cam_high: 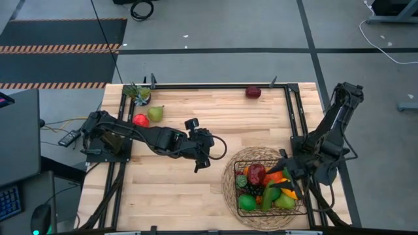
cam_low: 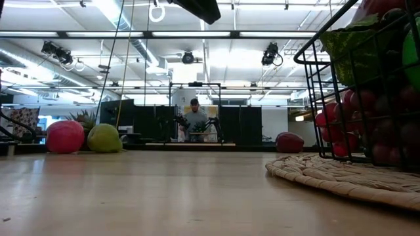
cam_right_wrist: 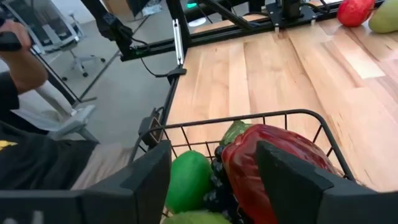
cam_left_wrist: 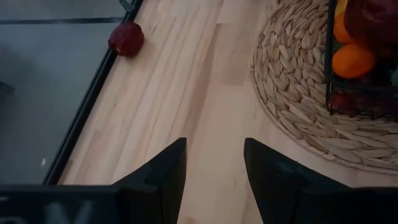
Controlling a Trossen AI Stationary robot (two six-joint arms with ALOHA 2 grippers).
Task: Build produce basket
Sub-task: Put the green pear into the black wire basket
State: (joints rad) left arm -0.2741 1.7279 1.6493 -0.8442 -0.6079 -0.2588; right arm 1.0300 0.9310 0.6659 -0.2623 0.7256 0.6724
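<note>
The black wire basket [cam_high: 268, 186] stands on a round woven mat [cam_high: 230, 196] at the table's near right. It holds red, green, orange and yellow produce, with a big dark red piece [cam_right_wrist: 273, 162] on top. My right gripper [cam_right_wrist: 212, 149] hovers open over the basket's right part [cam_high: 285, 171], its fingers on either side above that red piece. My left gripper [cam_high: 201, 163] hangs open above bare wood at mid-table, nothing between its fingers [cam_left_wrist: 214, 149]. A red fruit [cam_high: 140, 119] and a green pear [cam_high: 155, 114] lie at the far left, and a dark red fruit [cam_high: 253, 92] by the far edge.
A green leafy piece [cam_high: 139, 93] sits in the far left corner. Black frame rails [cam_high: 295, 111] run along the table's sides. Bare wood lies between the left gripper and the mat [cam_left_wrist: 298, 93]. A person's arm [cam_right_wrist: 18, 68] shows beside the table's near edge.
</note>
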